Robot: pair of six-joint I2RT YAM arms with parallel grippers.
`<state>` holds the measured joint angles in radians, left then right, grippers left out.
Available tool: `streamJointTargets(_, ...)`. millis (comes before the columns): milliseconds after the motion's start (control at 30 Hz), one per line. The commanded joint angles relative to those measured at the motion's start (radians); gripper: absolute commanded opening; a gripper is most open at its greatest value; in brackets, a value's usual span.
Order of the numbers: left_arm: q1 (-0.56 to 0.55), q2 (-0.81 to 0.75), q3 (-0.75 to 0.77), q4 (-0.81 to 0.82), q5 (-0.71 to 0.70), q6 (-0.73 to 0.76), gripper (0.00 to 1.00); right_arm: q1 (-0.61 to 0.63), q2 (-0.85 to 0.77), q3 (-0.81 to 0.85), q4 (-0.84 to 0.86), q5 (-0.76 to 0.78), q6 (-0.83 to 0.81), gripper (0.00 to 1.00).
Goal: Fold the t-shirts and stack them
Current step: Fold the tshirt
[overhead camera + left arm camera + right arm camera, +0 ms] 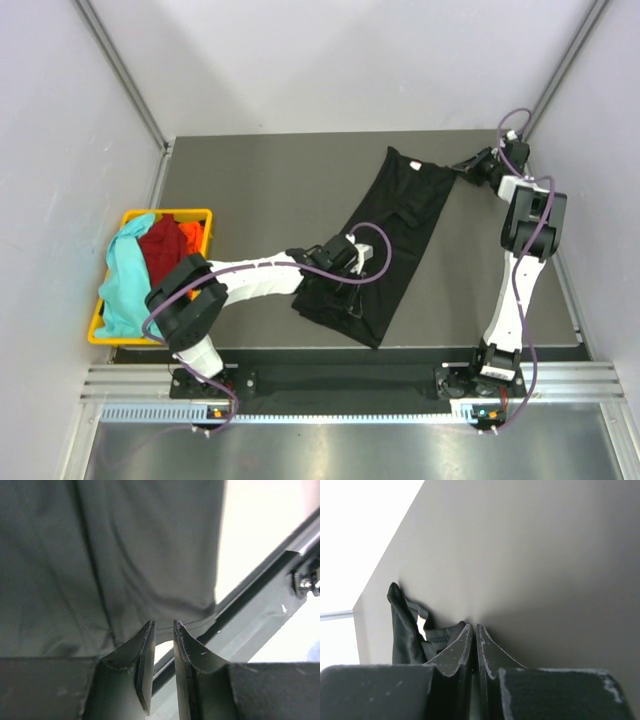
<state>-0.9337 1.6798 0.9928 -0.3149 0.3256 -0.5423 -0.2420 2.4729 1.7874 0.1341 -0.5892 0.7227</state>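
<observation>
Overhead view: a black soft-cloth t-shirt [405, 210] lies spread on the slant across the dark grey flat table [250, 190], one end near the far right, the other towards the near edge. The left gripper [345, 270] sits over the nearer half of it. The right gripper [465, 168] is at the far right corner of the garment, at a sleeve or shoulder. A yellow plastic basket [150, 213] stands at the table's left edge, holding a teal cloth shirt [120, 280], a red cloth shirt [160, 250] and an orange cloth shirt [192, 238], all unfolded.

Left wrist view: the left gripper [164, 625] has its fingers narrowly apart, with light showing low in the gap. The black shirt's [100, 555] hem runs right at the fingertips. I cannot tell whether it is nipped. A metal edge rail [260, 595] shows beyond.

Right wrist view: the right gripper [474, 626] has its fingers pressed together at the table [545, 580] surface. The stitched edge of the black shirt [405, 630] bunches against the left finger and appears caught between the tips.

Assessment: the garment is light, limp and will sag and crease wherever unsupported. It is best taken at seams, hems or corners, two points at once, and kept taut.
</observation>
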Motion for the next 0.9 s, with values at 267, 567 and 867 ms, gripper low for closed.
streamJointTargets(267,-0.014,0.023,-0.048,0.083,-0.016,-0.045,0.26,0.013,0.078,0.161,-0.007,0.020,-0.003,0.00)
streamJointTargets(567,-0.013,0.035,0.137,-0.024,0.020,-0.047,0.29,0.015,0.170,0.383,-0.128,0.032,-0.014,0.16)
streamJointTargets(867,0.067,-0.037,0.308,-0.328,-0.171,0.082,0.32,-0.049,-0.190,0.070,-0.365,0.198,-0.058,0.63)
